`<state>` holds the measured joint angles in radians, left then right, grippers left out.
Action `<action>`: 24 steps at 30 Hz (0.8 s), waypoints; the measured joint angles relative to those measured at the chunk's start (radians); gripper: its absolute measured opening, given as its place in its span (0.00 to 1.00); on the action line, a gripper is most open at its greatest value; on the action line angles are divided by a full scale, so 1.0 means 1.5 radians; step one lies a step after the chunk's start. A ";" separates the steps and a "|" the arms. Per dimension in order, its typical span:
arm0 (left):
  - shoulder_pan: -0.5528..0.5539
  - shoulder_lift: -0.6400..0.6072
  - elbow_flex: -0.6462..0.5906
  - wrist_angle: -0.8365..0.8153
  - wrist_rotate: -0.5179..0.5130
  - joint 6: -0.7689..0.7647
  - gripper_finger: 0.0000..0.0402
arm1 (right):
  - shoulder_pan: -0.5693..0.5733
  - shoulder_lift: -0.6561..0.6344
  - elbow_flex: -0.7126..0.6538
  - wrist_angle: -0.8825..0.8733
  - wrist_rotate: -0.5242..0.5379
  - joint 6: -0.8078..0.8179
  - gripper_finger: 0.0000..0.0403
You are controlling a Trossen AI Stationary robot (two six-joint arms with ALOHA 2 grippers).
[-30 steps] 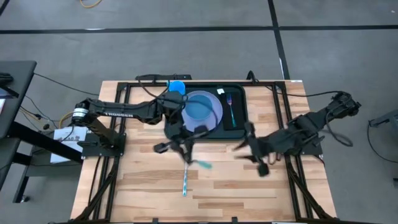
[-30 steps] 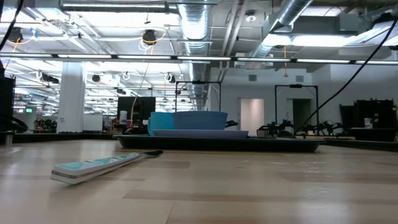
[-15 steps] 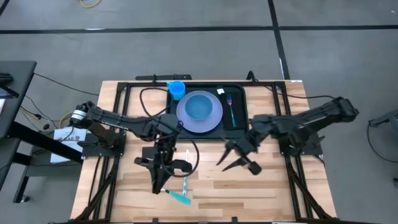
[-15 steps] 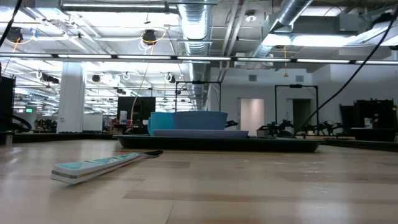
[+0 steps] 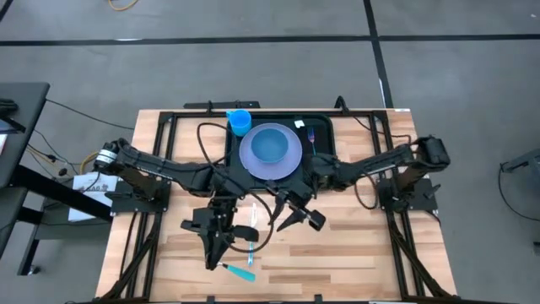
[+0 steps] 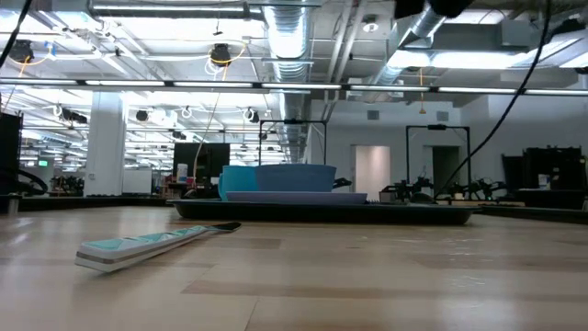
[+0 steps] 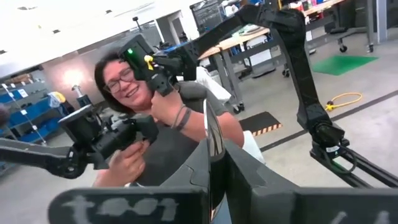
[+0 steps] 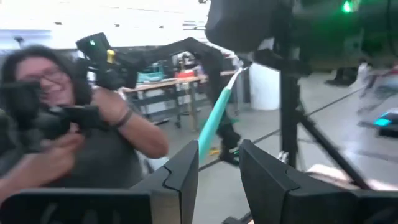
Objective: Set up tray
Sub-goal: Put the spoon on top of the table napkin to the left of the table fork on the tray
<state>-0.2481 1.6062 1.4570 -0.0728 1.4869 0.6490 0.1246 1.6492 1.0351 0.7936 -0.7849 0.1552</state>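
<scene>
Front of counter: a white-and-teal plastic utensil (image 6: 147,246) lies flat on the pale wooden counter (image 5: 337,253), nearest the front edge.
Left tool: the left tool (image 5: 216,257) hangs above that front stretch, pinched together on the metal end of a teal-handled utensil (image 5: 243,272); the handle sticks out free.
Right tool: the right tool (image 5: 298,224) hovers just beside it toward mid-counter, fingers apart and empty.
Tray: the large dark green-black plastic tray (image 5: 329,127) sits at the far middle of the counter, well behind both tools.
On the tray: a lavender plate (image 5: 291,165) carrying a blue bowl (image 5: 270,149), a blue cup (image 5: 240,121) at one far corner, and a teal-handled fork (image 5: 314,150) beside the plate.
</scene>
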 joint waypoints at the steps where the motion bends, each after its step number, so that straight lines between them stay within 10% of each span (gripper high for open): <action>1: -0.002 0.000 0.000 -0.019 -0.001 0.019 0.01 | -0.005 0.011 0.005 0.009 -0.014 0.017 0.27; 24: -0.076 0.022 0.000 -0.123 -0.102 0.089 0.01 | 0.006 0.147 0.126 -0.083 -0.305 0.078 0.27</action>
<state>-0.3618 1.6394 1.4567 -0.2579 1.3340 0.7819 0.1332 1.8694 1.2240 0.6690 -1.2426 0.2722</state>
